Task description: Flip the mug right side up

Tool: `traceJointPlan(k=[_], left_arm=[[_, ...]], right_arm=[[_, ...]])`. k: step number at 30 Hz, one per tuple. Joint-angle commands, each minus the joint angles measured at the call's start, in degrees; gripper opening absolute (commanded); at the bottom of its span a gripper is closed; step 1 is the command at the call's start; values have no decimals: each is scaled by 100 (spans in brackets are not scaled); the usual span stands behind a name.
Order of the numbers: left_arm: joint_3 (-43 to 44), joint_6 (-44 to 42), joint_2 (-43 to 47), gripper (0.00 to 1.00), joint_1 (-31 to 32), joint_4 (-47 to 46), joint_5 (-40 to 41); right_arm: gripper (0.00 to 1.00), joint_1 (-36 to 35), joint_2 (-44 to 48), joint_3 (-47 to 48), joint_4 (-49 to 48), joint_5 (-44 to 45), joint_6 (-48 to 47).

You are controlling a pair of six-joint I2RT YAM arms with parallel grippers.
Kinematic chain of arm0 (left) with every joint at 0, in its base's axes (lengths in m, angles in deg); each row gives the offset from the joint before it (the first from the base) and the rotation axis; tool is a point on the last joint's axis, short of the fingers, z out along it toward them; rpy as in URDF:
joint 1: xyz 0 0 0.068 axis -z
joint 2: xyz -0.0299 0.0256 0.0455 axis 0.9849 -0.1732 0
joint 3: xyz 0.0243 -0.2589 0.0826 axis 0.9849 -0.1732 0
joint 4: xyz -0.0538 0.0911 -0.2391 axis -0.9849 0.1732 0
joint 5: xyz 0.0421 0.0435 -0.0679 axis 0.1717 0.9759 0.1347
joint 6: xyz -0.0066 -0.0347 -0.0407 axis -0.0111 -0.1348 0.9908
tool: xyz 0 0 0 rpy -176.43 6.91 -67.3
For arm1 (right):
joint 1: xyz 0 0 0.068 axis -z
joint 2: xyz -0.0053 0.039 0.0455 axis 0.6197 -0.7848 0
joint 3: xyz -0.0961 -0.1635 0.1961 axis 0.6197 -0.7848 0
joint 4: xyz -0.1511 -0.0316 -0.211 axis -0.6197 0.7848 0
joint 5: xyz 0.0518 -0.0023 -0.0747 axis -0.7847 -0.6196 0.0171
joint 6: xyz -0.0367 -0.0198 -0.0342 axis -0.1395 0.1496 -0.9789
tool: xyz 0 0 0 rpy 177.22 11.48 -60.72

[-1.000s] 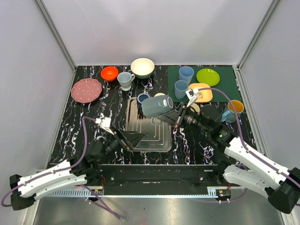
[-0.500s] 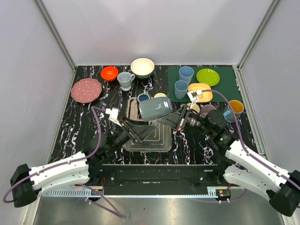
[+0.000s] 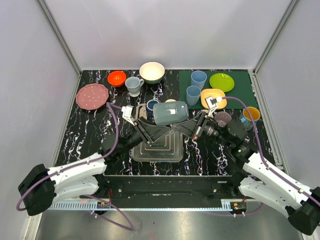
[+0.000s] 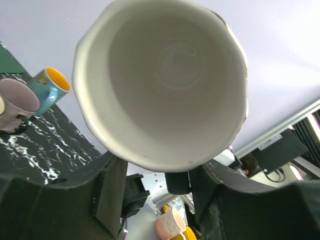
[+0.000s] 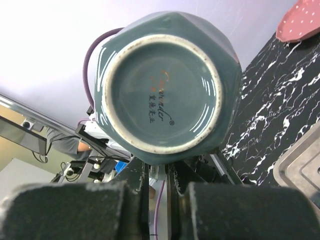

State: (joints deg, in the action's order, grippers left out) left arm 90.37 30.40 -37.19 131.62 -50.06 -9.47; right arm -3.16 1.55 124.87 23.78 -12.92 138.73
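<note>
The left fingers (image 3: 150, 131), wide apart low over the tray (image 3: 159, 153) a second ago, have risen to the open end of the mug (image 3: 170, 113) and half closed beside its rim; whether they grip it I cannot tell. The mug hangs on its side above the tray, with a blue cup (image 3: 152, 104) just behind it. The right fingers (image 3: 195, 126) stay clamped shut on its handle.
</note>
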Motion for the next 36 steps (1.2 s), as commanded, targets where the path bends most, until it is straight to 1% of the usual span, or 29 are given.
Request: traceJointPlan(k=[1,2,4,5,7,9,10,11,12,13,14,15,16,17,18,19,20,21,22,23,25,27,28,30,31,32,34,35,36], left_arm=[[453,320,-136,47,9,-1268,-724],[444,320,-145,38,9,-1277,-716],[444,329,-127,31,9,-1277,-715],[462,320,-118,26,9,-1277,-733],[488,311,-101,0,9,-1277,-751],[506,303,-66,0,0,-1295,-785],[523,259,-66,0,0,-1147,-803],[602,215,-13,0,0,-963,-829],[637,23,39,0,0,-743,-821],[690,-66,101,0,0,-219,-769],[708,-189,241,0,0,21,-655],[717,-425,329,0,9,293,-576],[812,-592,426,0,9,1044,-470],[892,-785,618,0,9,1487,-217],[997,-1179,707,0,9,1961,-58],[1224,-1374,777,0,17,2914,126],[1313,-1550,848,0,17,3246,372],[1384,-1848,857,0,17,3545,531],[1550,-1964,866,0,26,4105,663],[1630,-2070,779,0,44,4345,865],[1884,-2290,612,0,61,4898,1155],[2122,-2465,226,0,166,5216,1489],[2436,-2536,50,0,245,5592,1630],[2850,-2772,-556,0,605,6024,2270],[3322,-2835,-767,0,772,6549,2577],[3562,-2827,-1212,0,1026,6824,3085],[4106,-2932,-1619,0,1194,7289,3265],[4240,-2949,-1952,0,1369,7414,3457],[4372,-2967,-2103,0,1449,7502,3512]], right_arm=[[0,-73,97,115,-406,-256,-102],[0,-65,80,149,-371,-256,-120],[0,-65,45,176,-240,-273,-216],[0,-65,27,193,-187,-273,-252],[0,-65,10,202,-11,-273,-348],[0,-65,-8,246,217,-317,-506],[0,-65,-8,264,331,-309,-550],[0,-65,-8,351,689,-230,-725],[8,-73,1,448,953,-186,-848],[34,-65,62,544,1243,-116,-971],[43,-65,106,754,1838,163,-1251],[53,-65,184,869,2174,375,-1393],[58,-65,359,975,2569,568,-1525],[66,-65,457,1193,3217,1075,-1796],[68,-65,562,1309,3572,1358,-1895],[70,-65,737,1449,3932,1666,-2000],[70,-73,835,1685,4519,1904,-2245],[72,-65,914,1775,4759,2324,-2343],[73,-65,1080,1854,4988,2554,-2413],[73,-65,1151,2029,5391,2792,-2536],[75,-65,1309,2179,5727,3328,-2625],[77,-73,1389,2364,6140,3836,-2669],[77,-65,1407,2425,6272,3988,-2678],[77,-74,1381,2601,6606,4322,-2704],[77,-65,1363,2654,6703,4410,-2704],[77,-65,1354,2742,6861,4559,-2704],[77,-65,1354,2812,6950,4639,-2739],[77,-65,1354,2865,7011,4727,-2774],[77,-73,1363,2900,7047,4771,-2792]])
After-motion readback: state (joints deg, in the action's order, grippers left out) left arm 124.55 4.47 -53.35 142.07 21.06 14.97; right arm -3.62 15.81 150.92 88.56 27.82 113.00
